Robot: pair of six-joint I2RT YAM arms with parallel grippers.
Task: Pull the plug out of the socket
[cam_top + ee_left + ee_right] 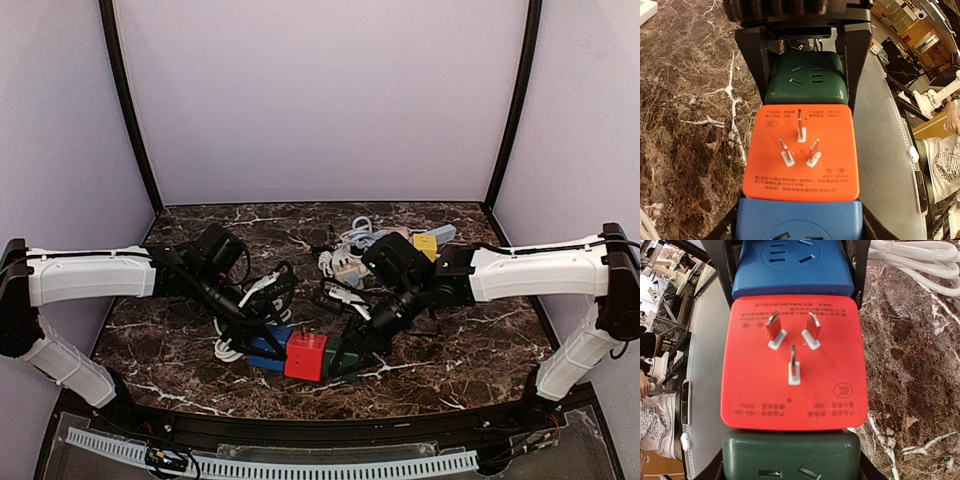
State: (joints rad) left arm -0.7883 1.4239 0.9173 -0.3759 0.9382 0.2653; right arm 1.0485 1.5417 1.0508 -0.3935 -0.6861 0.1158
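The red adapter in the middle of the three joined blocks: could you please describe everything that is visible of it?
The red adapter is a glossy plastic cube with rounded corners, near the front edge of the marble table. One face carries three flat metal prongs with white bases, small printed text and a certification mark. One side meets the blue adapter, the opposite side the green adapter; the three form a row.

The dark marble-patterned table carries a heap of white cables and plugs at the back right, a white cable at the left, and 3 joined adapter cubes in front.
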